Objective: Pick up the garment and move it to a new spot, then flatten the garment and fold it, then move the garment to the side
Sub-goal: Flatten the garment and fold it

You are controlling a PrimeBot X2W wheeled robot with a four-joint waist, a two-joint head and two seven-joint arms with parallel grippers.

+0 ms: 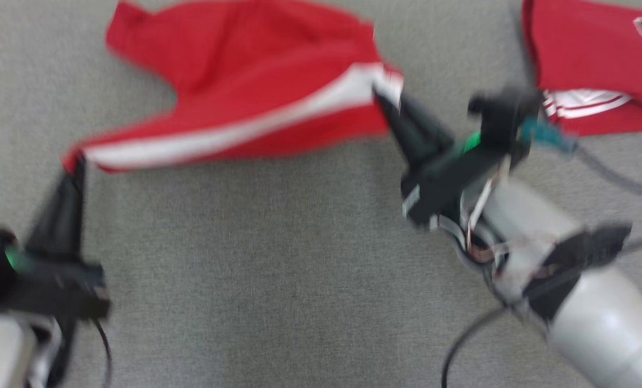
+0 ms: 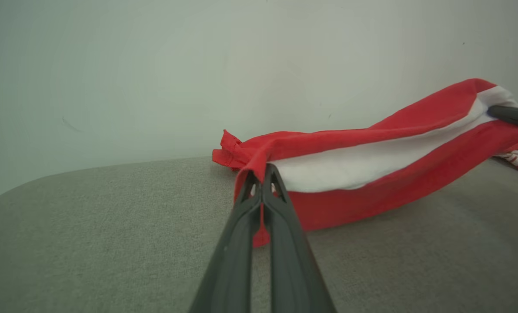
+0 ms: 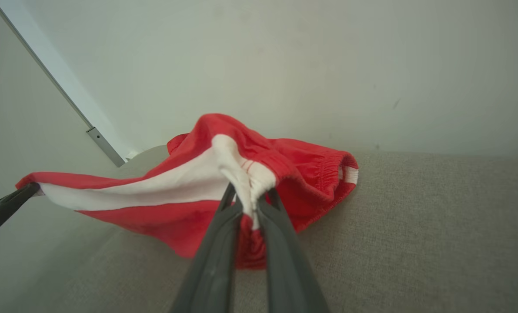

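Observation:
The garment is a pair of red shorts with a white side stripe, stretched between both grippers above the grey cloth surface. My left gripper is shut on the hem corner at the lower left; the left wrist view shows red cloth pinched between the fingertips. My right gripper is shut on the end of the white side stripe at the right; the right wrist view shows the bunched stripe between the jaws. The far part of the shorts rests on the surface.
A second red garment, a jersey with white trim and lettering, lies at the upper right, close to my right arm. Grey fabric surface spreads below the shorts. A pale wall stands behind.

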